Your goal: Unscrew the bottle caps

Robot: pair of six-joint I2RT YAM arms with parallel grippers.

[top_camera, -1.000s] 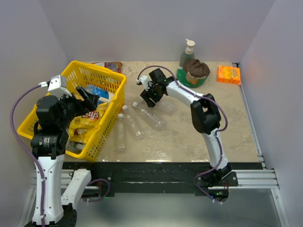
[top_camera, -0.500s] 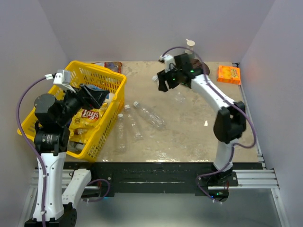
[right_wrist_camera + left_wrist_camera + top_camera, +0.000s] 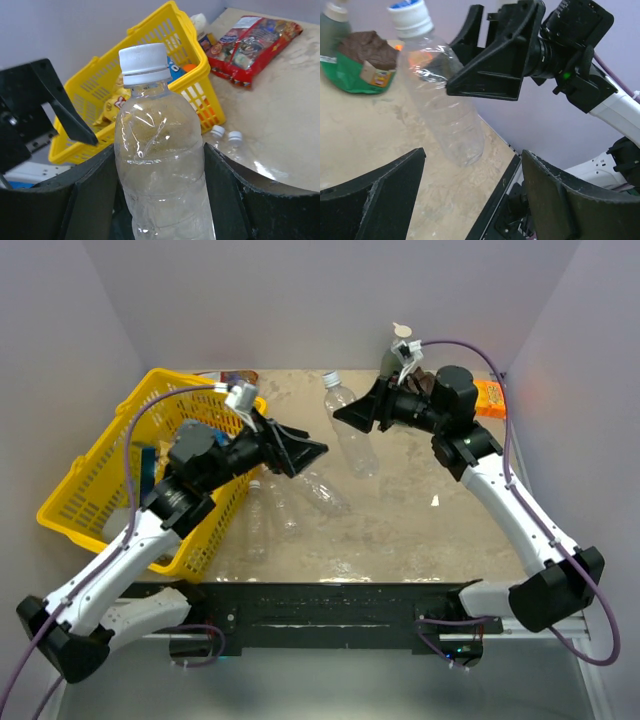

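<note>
My right gripper (image 3: 352, 418) is shut on a clear ribbed bottle (image 3: 362, 452) and holds it in the air over the back of the table. Its white cap (image 3: 330, 378) is still on the neck. In the right wrist view the bottle (image 3: 160, 170) stands between my fingers (image 3: 95, 195), cap (image 3: 145, 62) on top. My left gripper (image 3: 300, 452) is open and empty, just left of the bottle and pointing at it. In the left wrist view the bottle (image 3: 445, 105) and cap (image 3: 410, 15) hang ahead of the open left gripper (image 3: 472, 155). Three more capped bottles (image 3: 320, 488) lie on the table.
A yellow basket (image 3: 100, 480) with snack bags stands at the left. A red snack bag (image 3: 238, 380) lies behind it. A green pump bottle (image 3: 400, 340) and an orange box (image 3: 490, 395) are at the back right. A green packet with a brown top (image 3: 360, 65) lies near them.
My right gripper lifted a bottle off the table and swung it up and back. My left arm swung from over the basket out toward the held bottle.
</note>
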